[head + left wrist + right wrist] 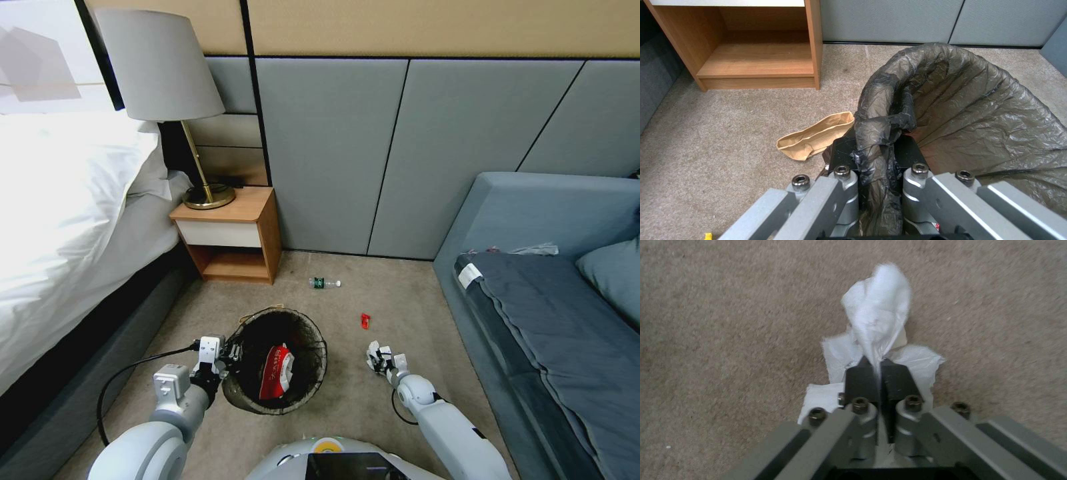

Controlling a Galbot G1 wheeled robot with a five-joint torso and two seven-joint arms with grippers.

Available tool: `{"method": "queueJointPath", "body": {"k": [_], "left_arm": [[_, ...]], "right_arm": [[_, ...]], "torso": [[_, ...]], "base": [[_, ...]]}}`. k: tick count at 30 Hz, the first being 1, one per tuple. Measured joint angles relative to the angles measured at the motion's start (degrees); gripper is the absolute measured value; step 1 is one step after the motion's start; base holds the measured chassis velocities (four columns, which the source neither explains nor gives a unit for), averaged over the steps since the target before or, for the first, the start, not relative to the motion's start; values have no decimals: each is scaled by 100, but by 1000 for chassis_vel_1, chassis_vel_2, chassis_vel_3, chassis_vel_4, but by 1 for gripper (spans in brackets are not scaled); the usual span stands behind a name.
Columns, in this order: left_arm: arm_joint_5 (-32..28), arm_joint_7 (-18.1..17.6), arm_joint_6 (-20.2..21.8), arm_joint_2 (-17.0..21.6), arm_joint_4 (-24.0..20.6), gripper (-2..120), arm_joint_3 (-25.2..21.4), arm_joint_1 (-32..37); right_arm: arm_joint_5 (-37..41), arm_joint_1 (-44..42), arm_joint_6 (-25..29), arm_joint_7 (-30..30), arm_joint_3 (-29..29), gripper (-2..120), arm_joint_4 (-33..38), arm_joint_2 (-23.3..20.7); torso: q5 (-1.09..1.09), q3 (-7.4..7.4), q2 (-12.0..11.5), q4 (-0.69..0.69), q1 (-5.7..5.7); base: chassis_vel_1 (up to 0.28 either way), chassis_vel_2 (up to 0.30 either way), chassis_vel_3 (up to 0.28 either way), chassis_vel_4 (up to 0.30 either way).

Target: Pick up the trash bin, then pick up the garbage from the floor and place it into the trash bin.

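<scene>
A bedroom, likely a hotel room: a bed (60, 220) with white linen stands beside a wooden nightstand (230, 233) carrying a brass table lamp (167, 87) with a grey shade. Padded grey wall panels (347, 147) run behind, beige carpet (373, 400) covers the floor, and a blue-grey daybed sofa (553, 293) sits opposite.

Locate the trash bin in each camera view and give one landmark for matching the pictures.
Head view: trash bin low centre, left gripper shut on its rim.
Left wrist view: trash bin beside the gripper, its liner pinched between the fingers.
Right wrist view: not in it.
Shared landmark: the wooden nightstand, in head and left wrist views.
</scene>
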Motion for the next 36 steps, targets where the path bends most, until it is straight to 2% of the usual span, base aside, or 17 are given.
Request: {"method": "queueJointPath", "body": {"k": [9, 14, 16, 17, 20, 21, 24, 28, 30, 32, 35, 36], "left_arm": [[-27, 0, 0, 15, 0, 7, 5, -25], [-71, 1, 0, 60, 0, 7, 5, -54], [-88, 1, 0, 76, 0, 7, 5, -76], [-88, 1, 0, 76, 0, 7, 5, -76], [-124, 1, 8, 96, 0, 6, 10, -100], [-124, 1, 8, 96, 0, 6, 10, -100], [-140, 0, 17, 108, 0, 6, 23, -113], [-144, 0, 21, 122, 0, 6, 35, -114], [-154, -1, 24, 146, 0, 6, 36, -118], [-157, -1, 26, 152, 0, 7, 37, -118], [-166, -3, 45, 173, 0, 6, 60, -85], [-166, -3, 45, 173, 0, 6, 60, -85]], "right_arm": [[-35, -118, -4, -41, 145, 0, 314, -133], [-55, -244, -3, -24, 379, 0, 897, -375], [-14, -356, -21, 55, 491, 0, 1416, -593], [-14, -356, -21, 55, 491, 0, 1416, -593], [267, -578, -176, 219, 648, 0, 2530, -912], [267, -578, -176, 219, 648, 0, 2530, -912], [384, -746, -273, 294, 785, 0, 3502, -1148], [483, -813, -358, 353, 821, 0, 4006, -1249], [650, -829, -487, 423, 823, 0, 4544, -1355], [704, -825, -520, 436, 822, 0, 4677, -1386], [1183, -683, -725, 527, 772, 0, 5443, -1639], [1183, -683, -725, 527, 772, 0, 5443, -1639]], "torso": [[-1, 0, 0, -1, 0], [-1, 0, 0, 0, 0], [-1, 0, 0, -1, 0], [-1, 0, 0, -1, 0], [-1, 0, 0, 0, 0], [-1, 0, 0, 0, 0], [0, 0, 0, 0, 0], [-1, 0, 0, 0, 0], [-1, 0, 0, 0, 0], [-2, 0, 0, 0, 0], [-2, 0, 0, 0, 0], [-2, 0, 0, 0, 0]], "base": [[0, 0, 0, 0], [0, 0, 0, 0], [0, 0, 0, 0], [0, 0, 0, 0], [0, 0, 0, 0], [0, 0, 0, 0], [0, 0, 0, 0], [0, 0, 0, 0], [0, 0, 0, 0], [0, 0, 0, 0], [0, 0, 0, 0], [0, 0, 0, 0]]}}
